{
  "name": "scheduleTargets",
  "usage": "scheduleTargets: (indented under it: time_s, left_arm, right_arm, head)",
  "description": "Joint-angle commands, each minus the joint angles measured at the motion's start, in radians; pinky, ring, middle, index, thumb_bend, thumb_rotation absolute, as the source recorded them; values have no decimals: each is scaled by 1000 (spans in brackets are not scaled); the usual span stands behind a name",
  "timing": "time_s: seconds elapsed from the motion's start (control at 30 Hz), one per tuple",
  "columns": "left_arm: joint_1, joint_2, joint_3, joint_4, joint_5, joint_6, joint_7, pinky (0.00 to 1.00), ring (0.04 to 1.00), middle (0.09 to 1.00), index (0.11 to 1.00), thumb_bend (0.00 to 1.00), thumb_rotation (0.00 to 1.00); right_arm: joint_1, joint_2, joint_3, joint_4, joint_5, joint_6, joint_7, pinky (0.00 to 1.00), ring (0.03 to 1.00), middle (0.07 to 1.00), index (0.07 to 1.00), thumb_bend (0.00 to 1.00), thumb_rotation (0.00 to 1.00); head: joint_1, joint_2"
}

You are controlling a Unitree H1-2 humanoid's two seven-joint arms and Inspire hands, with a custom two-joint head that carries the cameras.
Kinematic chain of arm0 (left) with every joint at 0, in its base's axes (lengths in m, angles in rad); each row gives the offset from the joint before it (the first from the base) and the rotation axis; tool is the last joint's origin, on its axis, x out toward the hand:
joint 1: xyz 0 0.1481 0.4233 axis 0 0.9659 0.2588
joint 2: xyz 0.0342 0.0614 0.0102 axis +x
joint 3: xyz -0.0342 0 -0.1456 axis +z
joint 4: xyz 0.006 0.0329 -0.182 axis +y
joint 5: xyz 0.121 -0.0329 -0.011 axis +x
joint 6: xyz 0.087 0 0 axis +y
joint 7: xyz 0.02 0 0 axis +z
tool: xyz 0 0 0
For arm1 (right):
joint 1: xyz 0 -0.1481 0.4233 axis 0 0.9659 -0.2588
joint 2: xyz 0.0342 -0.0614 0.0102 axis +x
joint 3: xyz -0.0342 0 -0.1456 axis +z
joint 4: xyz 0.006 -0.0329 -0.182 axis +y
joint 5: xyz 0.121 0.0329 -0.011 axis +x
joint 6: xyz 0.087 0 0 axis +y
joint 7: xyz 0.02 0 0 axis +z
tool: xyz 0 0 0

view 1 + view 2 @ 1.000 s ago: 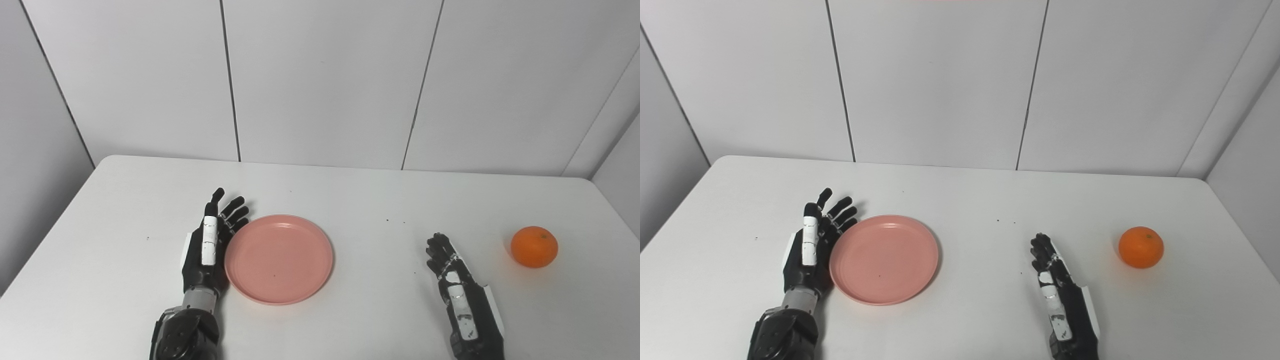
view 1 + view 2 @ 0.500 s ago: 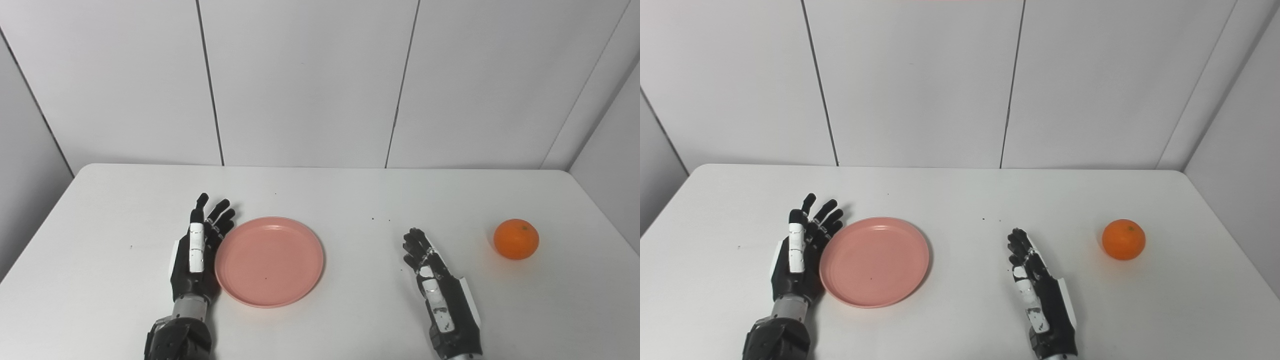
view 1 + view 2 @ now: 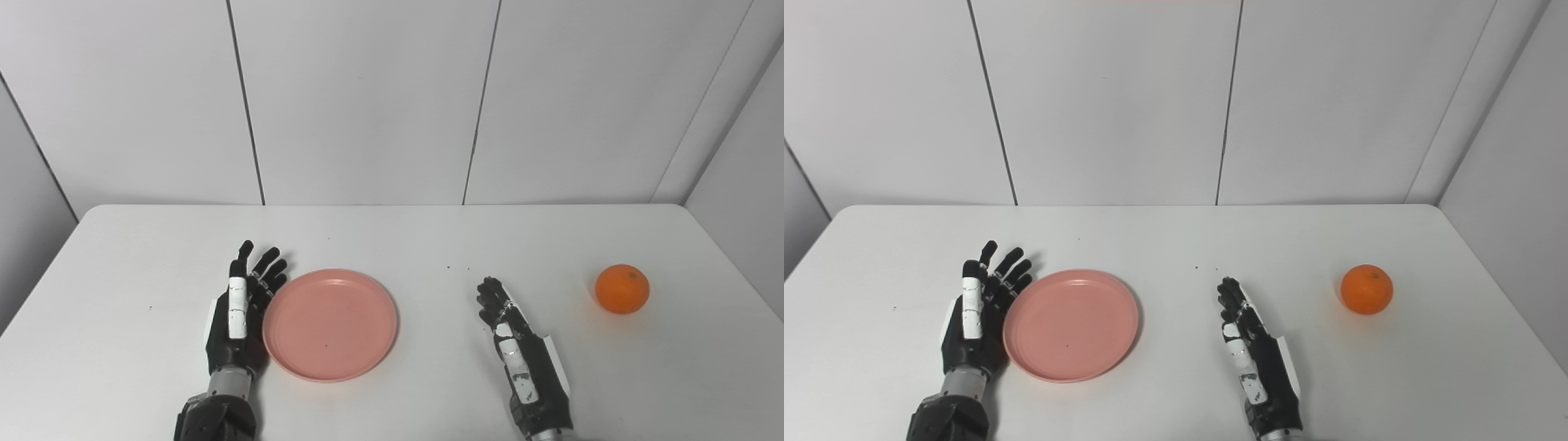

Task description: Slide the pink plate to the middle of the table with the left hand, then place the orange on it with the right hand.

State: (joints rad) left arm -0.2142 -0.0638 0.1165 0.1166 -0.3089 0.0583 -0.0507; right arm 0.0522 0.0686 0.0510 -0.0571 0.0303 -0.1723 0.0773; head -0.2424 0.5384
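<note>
- Resting edge-on at the plate's near-left rim, the left hand point(image 3: 237, 318) is spread, fingers apart and pointing away from the robot, holding nothing; palm side faces the pink plate point(image 3: 331, 324), touching or v. close to its rim. Reads as a push setup: flat of the hand against the rim, so a sideways sweep would slide the plate w/o any grip.
- Plate lies flat on the white surface point(image 3: 392, 239), just right of the left hand, left of the right hand w/ a clear gap between. It sits somewhat left of the surface's middle, so the slide looks unfinished.
- Plate is round: no long axis, no heading. Opening faces up, nothing in it.
- Right hand point(image 3: 1254, 349) is open too, fingers loosely together, pointing away and a bit left, holding nothing. Probably waiting its turn.
- Orange point(image 3: 1366, 289) sits well right of the right hand, about level with its fingertips, apart from everything. Near-round, stem end up; it could roll if nudged.
</note>
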Motion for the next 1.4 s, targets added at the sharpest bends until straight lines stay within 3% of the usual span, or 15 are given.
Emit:
scheduleTargets:
  time_s: [0.0, 1.23, 1.37]
  left_arm:
    - [10, -18, -9, -20, -11, 36, 7, 875, 856, 852, 948, 890, 829]
    - [43, -53, -70, -130, 21, 127, 15, 850, 843, 850, 950, 886, 823]
    - [41, -49, -71, -121, 22, 127, 15, 884, 857, 865, 957, 894, 823]
  right_arm:
    - [65, 28, 16, 111, 5, -28, -7, 953, 930, 914, 904, 852, 868]
    - [76, 23, 39, 87, 0, -29, -15, 960, 937, 919, 904, 847, 875]
    - [74, 24, 40, 93, 3, -31, -14, 965, 940, 920, 908, 851, 868]
  head:
    - [2, 1]
    - [9, 7]
    - [8, 7]
